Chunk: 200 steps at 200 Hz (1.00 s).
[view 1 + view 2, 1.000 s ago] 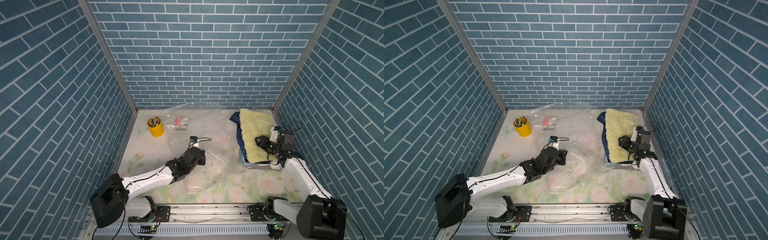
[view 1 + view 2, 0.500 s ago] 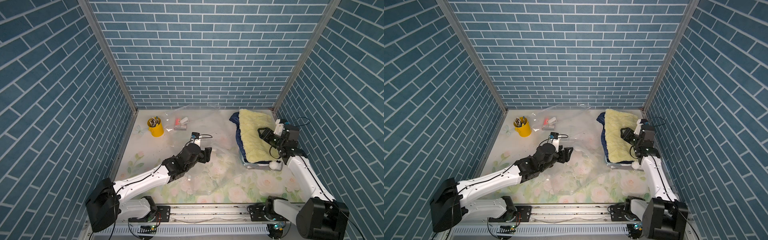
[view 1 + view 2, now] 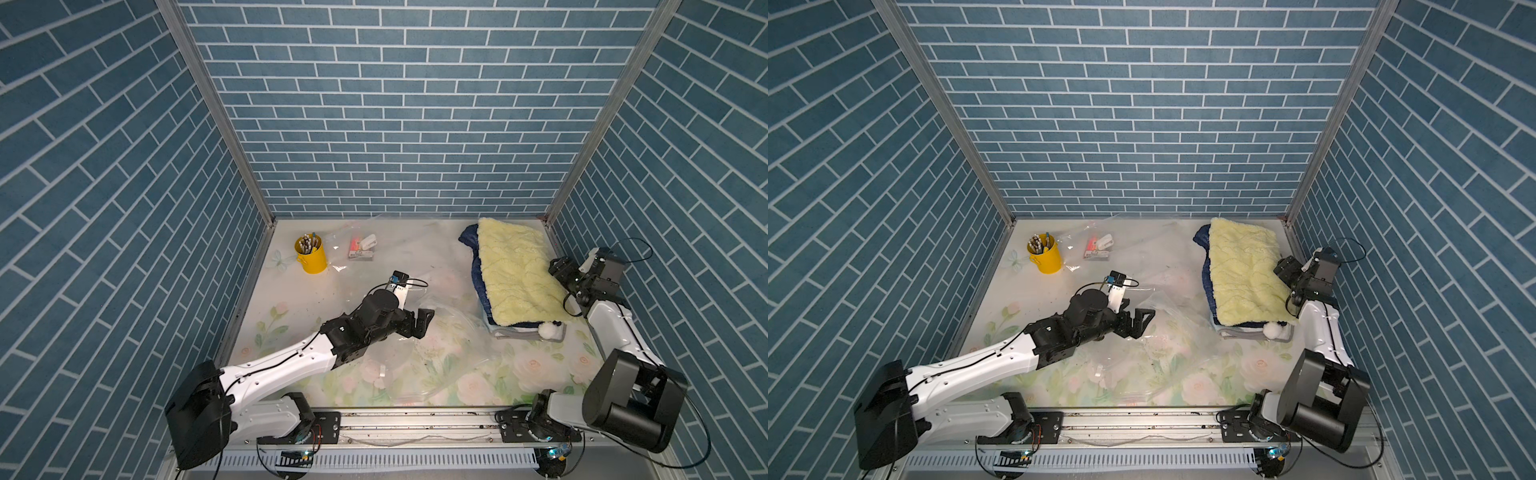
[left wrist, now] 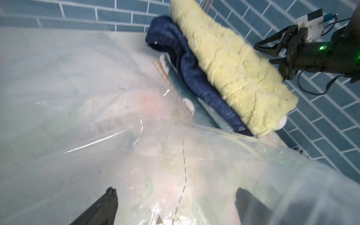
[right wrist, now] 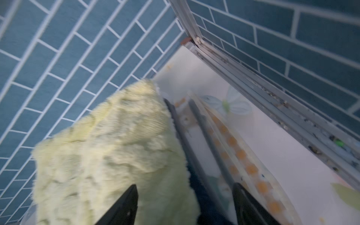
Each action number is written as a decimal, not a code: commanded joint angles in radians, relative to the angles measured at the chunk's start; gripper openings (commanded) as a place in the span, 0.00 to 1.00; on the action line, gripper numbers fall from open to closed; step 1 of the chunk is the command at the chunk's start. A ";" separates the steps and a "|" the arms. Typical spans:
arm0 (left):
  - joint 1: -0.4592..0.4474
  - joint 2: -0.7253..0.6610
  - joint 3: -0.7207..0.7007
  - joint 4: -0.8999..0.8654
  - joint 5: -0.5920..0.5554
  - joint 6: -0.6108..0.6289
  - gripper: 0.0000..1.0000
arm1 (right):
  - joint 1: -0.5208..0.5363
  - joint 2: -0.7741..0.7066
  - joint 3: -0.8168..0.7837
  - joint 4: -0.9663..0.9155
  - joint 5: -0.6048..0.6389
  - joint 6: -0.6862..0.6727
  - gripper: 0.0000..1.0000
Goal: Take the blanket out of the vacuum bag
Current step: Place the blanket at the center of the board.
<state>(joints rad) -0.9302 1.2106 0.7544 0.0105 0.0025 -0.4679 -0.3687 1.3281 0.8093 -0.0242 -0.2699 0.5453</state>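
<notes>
Stretching front-to-back, the fluffy yellow-and-navy blanket (image 3: 515,278) lies beside the open right end effector (image 3: 559,271); the open left end effector (image 3: 422,322) is farther.

Left claw (image 3: 422,322) opened over the vacuum bag (image 3: 451,336); right claw (image 3: 561,272) opened, retreating from the blanket (image 3: 513,274).

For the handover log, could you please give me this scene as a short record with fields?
blanket: folded, yellow over navy, far right corner, looks clear of the bag
bag: clear, crumpled, mid-table
left jaws: open, above the bag
right jaws: open, beside the blanket's edge
cup: yellow, upright, far left, holds pens
</notes>
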 commanded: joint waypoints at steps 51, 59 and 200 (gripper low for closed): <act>-0.007 0.002 -0.109 0.023 -0.013 0.014 0.86 | 0.017 0.121 -0.167 0.314 -0.233 0.112 0.68; -0.007 0.000 -0.119 0.037 -0.026 0.016 0.91 | 0.033 0.123 -0.163 0.314 -0.243 0.113 0.68; -0.090 0.059 0.044 -0.196 0.240 0.292 1.00 | 0.047 -0.345 -0.076 -0.052 -0.120 -0.044 0.76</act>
<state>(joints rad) -0.9985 1.2659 0.7902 -0.1421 0.1429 -0.2367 -0.3271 1.0248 0.7010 -0.0200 -0.3714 0.5560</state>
